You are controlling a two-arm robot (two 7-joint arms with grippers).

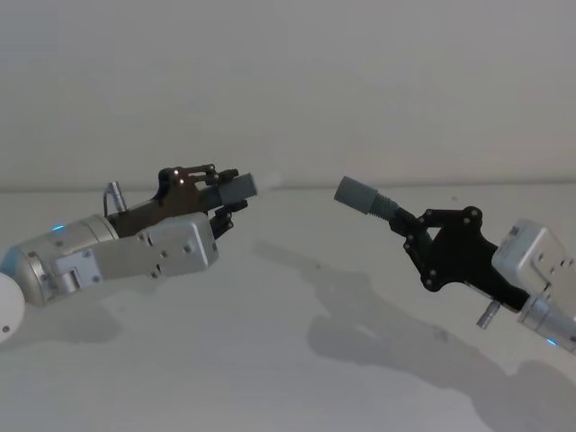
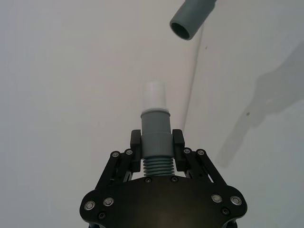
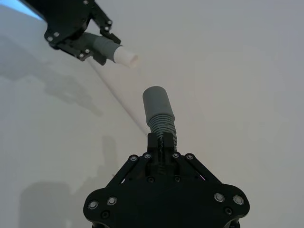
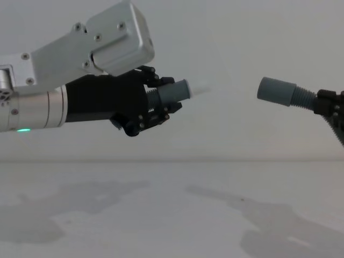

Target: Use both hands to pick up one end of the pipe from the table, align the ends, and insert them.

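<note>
Now my left hand [image 1: 225, 196] clenches the short piece [image 1: 238, 186], my right hand [image 1: 402, 222] clenches the long piece [image 1: 385, 209]. Both off the desk [image 1: 270, 378], whitish tip [image 1: 269, 182] facing collar [image 1: 353, 193], apart

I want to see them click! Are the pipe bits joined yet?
Not yet. Done: both pieces are off the table, left pincer shut on the short piece, right pincer on the long piece. In hand: white tip and grey collar face each other across a gap. Left: line them up, push in.
</note>
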